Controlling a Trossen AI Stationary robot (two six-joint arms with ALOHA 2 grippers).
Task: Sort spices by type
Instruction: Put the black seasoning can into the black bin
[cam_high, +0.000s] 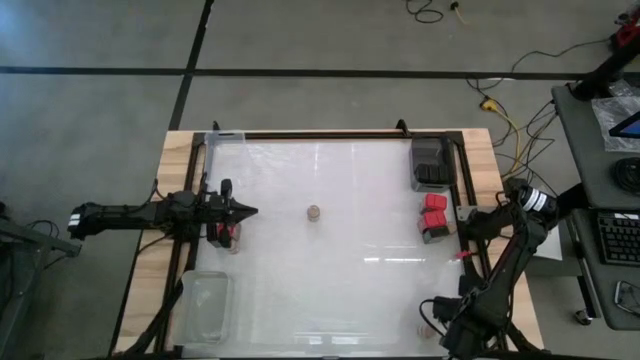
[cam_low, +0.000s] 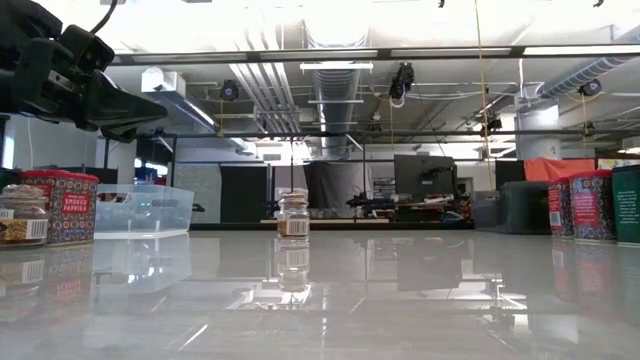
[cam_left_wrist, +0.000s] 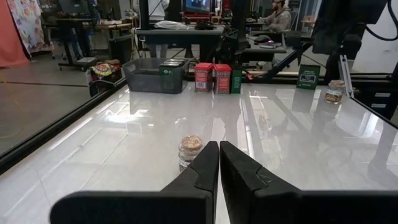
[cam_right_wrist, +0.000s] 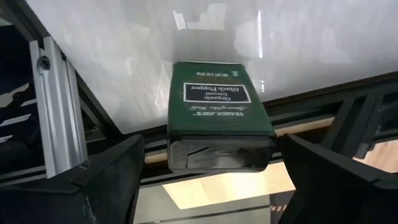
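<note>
White tabletop (cam_high: 340, 290) fills my overhead feed, glossy enough to mirror the workshop ceiling lights. Near its middle one round tan-topped jar (cam_high: 313, 213) stands alone, well apart from everything else. Two red tins (cam_high: 434, 218) sit together by the right edge, just beside a clear tray (cam_high: 433, 162) holding dark containers. My left gripper (cam_high: 244, 211) hovers at the left side with its fingers pressed together, tips aimed at that lone jar; another jar and a red tin (cam_low: 60, 205) stand beneath it. My right gripper (cam_right_wrist: 205, 177) is spread wide above a green black-pepper tin (cam_right_wrist: 217, 109) near the front right corner, not touching it. I judge the step in hand is picking up the pepper tin. Next I must lower the open right gripper and close around its body.
</note>
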